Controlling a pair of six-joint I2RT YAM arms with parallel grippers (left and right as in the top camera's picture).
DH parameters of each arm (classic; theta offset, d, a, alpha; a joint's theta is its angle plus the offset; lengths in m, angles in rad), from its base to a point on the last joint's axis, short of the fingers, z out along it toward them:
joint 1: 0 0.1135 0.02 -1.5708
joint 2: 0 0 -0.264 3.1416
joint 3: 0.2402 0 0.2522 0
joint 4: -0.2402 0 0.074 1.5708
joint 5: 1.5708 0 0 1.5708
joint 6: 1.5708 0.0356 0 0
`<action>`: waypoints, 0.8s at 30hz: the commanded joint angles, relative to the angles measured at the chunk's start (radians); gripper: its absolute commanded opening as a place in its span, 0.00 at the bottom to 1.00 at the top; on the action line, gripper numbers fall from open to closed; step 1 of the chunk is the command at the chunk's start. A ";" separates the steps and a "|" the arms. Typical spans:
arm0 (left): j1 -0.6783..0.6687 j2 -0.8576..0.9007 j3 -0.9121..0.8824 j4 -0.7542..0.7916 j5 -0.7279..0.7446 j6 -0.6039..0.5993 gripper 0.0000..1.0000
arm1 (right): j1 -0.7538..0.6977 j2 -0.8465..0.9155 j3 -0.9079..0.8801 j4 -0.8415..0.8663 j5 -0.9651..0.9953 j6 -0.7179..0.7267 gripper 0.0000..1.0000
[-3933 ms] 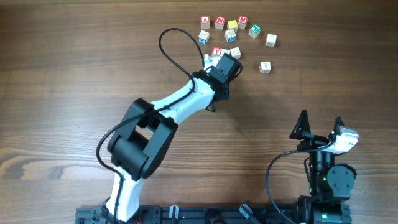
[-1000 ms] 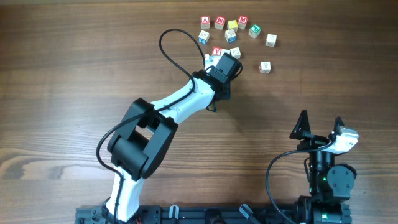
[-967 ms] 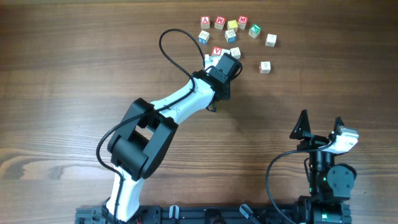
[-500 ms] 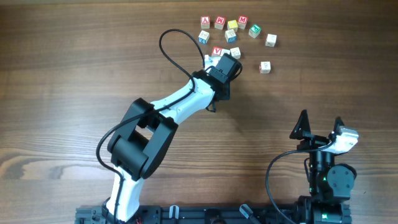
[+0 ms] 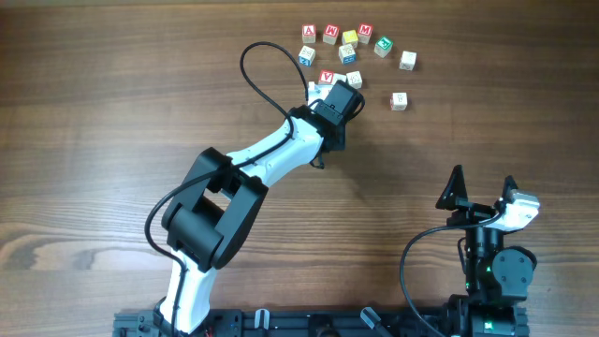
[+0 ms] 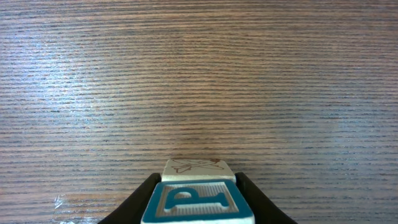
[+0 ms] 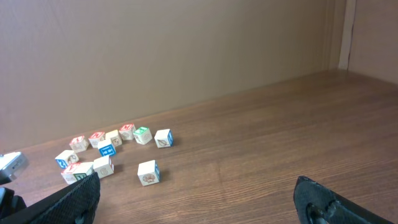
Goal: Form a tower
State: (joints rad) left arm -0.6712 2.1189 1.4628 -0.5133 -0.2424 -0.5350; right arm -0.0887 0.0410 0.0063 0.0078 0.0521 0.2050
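Two cubes show at the bottom of the left wrist view: a blue-letter cube (image 6: 198, 202) clamped between the fingers of the left gripper (image 6: 198, 182), and a cream cube (image 6: 198, 166) against its far side; whether one rests on the other cannot be told. No finished tower shows; its likely start lies here, just beside the loose cubes (image 5: 348, 42) on the table (image 5: 112, 112). Step in hand: handling one cube. The next move calls for squaring it over its base before release. Right gripper (image 5: 482, 180) parked well apart, jaws wide

Dark brown wood-grain tabletop (image 5: 94, 112) filling the overhead view; behind its far edge, in the right wrist view, plain tan wall (image 7: 186, 56), vertical corner seam (image 7: 344, 34) at right, soft even light
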 commanded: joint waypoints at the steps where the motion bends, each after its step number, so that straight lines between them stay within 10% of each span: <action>1: 0.006 0.008 0.009 0.000 -0.020 0.010 0.42 | -0.004 -0.004 -0.001 0.003 -0.010 0.007 1.00; 15: 0.006 0.007 0.009 0.000 -0.017 0.007 0.64 | -0.004 -0.004 -0.001 0.003 -0.009 0.007 1.00; 21: 0.006 -0.024 0.010 -0.009 -0.016 0.004 0.98 | -0.004 -0.004 -0.001 0.003 -0.010 0.007 1.00; 24: 0.006 -0.087 0.010 -0.045 -0.016 0.004 1.00 | -0.004 -0.004 -0.001 0.003 -0.010 0.007 1.00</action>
State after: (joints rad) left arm -0.6712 2.1151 1.4628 -0.5369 -0.2424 -0.5354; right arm -0.0887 0.0410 0.0063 0.0078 0.0521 0.2050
